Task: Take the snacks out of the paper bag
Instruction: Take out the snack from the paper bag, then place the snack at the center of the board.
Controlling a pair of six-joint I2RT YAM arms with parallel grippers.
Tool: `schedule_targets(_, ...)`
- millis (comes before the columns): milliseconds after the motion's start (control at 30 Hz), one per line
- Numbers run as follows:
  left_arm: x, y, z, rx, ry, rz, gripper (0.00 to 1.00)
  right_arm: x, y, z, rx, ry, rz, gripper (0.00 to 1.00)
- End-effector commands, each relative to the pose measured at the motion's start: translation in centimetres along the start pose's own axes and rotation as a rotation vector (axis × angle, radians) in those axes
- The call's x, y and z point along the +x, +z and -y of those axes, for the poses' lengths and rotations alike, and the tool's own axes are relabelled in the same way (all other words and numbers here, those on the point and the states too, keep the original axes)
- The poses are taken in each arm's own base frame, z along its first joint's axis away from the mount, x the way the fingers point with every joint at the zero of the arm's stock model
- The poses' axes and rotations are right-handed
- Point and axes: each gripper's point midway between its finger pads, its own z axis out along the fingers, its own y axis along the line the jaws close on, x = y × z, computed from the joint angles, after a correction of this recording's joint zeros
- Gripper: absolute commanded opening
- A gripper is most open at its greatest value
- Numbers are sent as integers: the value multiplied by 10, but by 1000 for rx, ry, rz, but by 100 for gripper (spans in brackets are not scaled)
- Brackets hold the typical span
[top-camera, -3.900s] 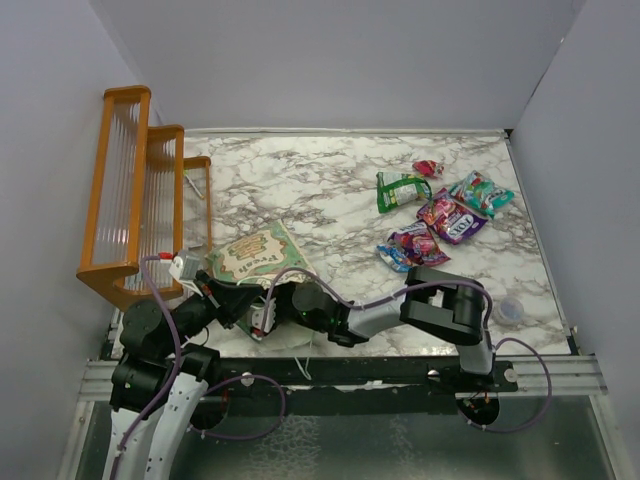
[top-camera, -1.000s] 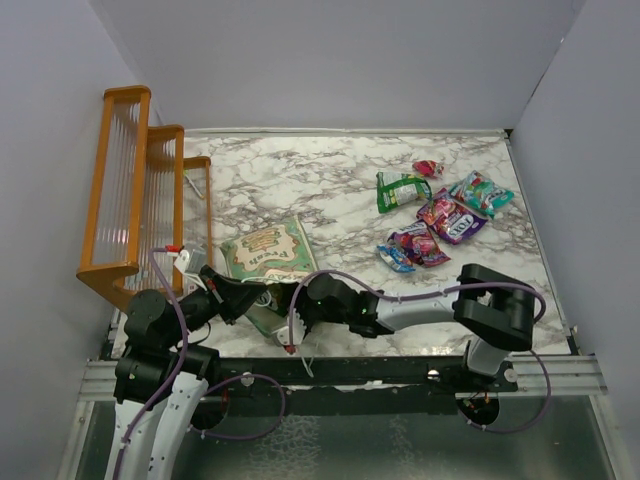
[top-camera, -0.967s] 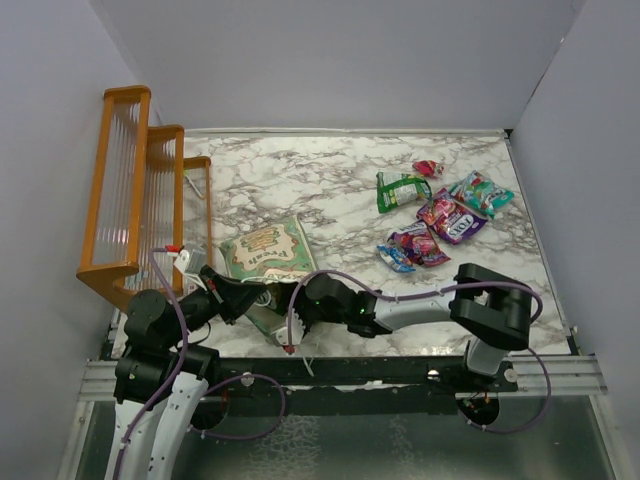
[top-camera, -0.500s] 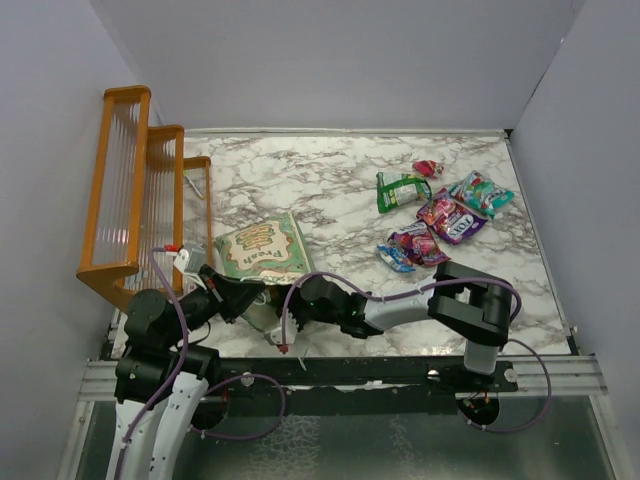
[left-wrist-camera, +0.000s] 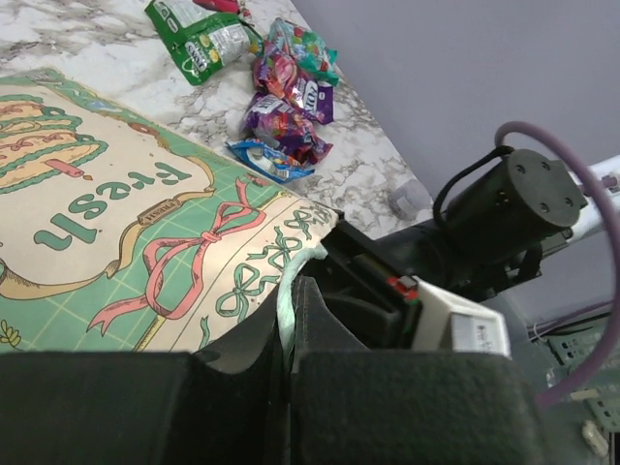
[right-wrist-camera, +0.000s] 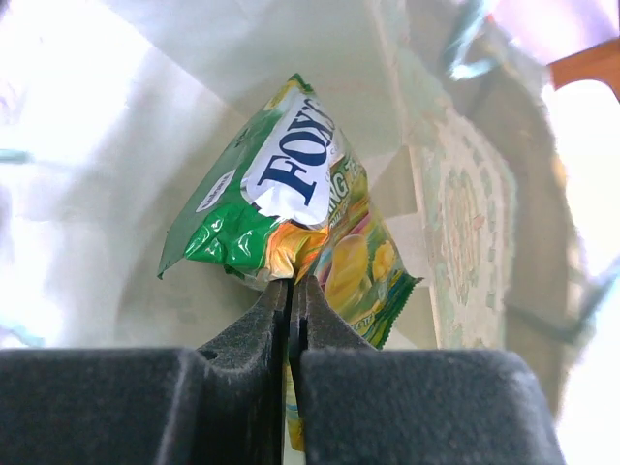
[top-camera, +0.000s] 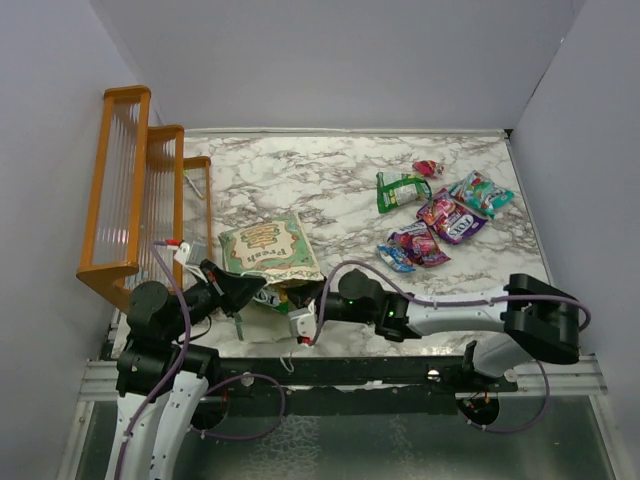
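Inside the paper bag (top-camera: 268,250), a green-yellow snack packet (right-wrist-camera: 291,184) is pinched by the right end effector (right-wrist-camera: 291,287); withdrawal is needed

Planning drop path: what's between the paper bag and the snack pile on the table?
Top view: bare marble table between paper bag and snack pile; only the right arm's purple cable arcs nearby.

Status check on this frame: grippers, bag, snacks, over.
Left gripper shut on paper bag handle. Right gripper inside the bag, shut on green-yellow snack packet. Other packets lie out on the table. No obstruction seen.
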Motion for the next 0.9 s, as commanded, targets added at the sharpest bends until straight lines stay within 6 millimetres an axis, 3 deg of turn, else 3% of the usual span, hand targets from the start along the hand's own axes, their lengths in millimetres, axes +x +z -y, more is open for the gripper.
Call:
schedule_targets(0,-30,0,18,31,38,75,0,-49,-25,-2,-65,227,185,1)
schedule_targets(267,-41,0,19,7,39,103,0,-107,-81,-6,-214,455,367,1)
schedule_targets(467,-49,-2,16,-28,9,151,0,-133,-122,9,-267,696,360,1)
schedule_targets(567,-52,-5,7,-82,-2,176,0,-147,-151,37,-197,807,372,1)
schedule_targets(733,-44,-7,-6,-134,-1,174,0,-170,-218,98,26,863,483,1)
schedule_targets(800,-40,-6,-9,-140,-3,164,0,-160,-239,129,201,911,475,1)
schedule_targets(867,-37,-6,-12,-145,-1,155,0,-137,-254,158,406,970,413,1)
